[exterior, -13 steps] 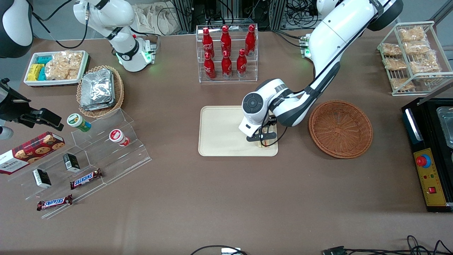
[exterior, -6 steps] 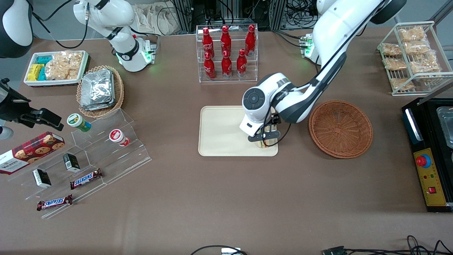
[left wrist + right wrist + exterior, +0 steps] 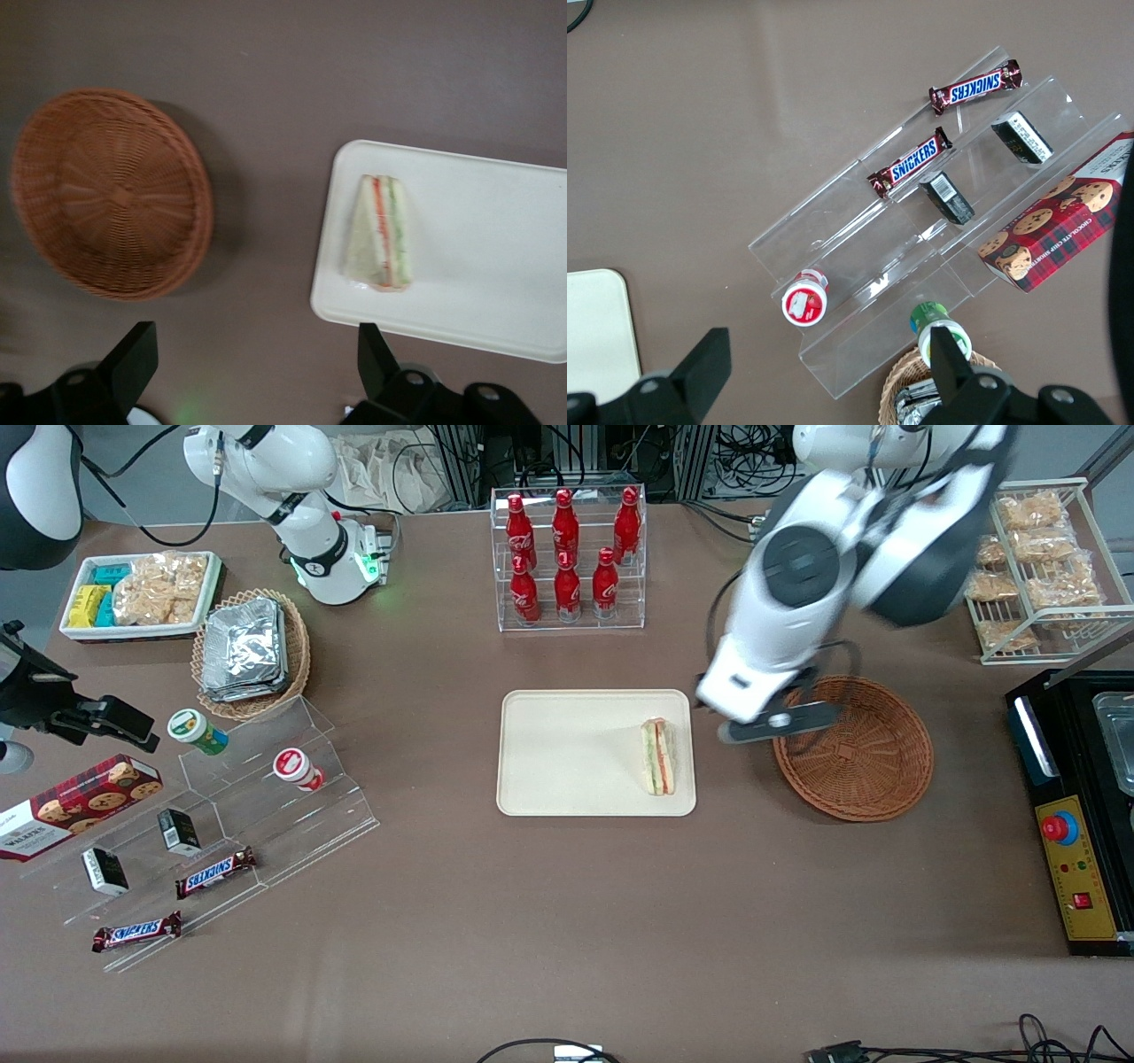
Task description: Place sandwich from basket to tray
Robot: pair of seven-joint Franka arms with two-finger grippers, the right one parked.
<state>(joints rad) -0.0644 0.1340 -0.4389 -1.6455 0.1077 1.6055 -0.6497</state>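
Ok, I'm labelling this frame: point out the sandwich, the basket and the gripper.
sandwich (image 3: 658, 756): front view, on its striped cut side.
basket (image 3: 853, 747): front view, on its woven floor.
gripper (image 3: 252, 376): left wrist view, midway between its open fingers.

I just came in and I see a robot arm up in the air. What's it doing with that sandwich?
The robot was moving a snack. The sandwich now lies on the cream tray, at the end nearest the brown basket, and nothing is touching it. The basket beside the tray has nothing in it. The arm's gripper is open, holds nothing, and hangs in the air above the table between the tray and the basket. So the sandwich looks delivered.
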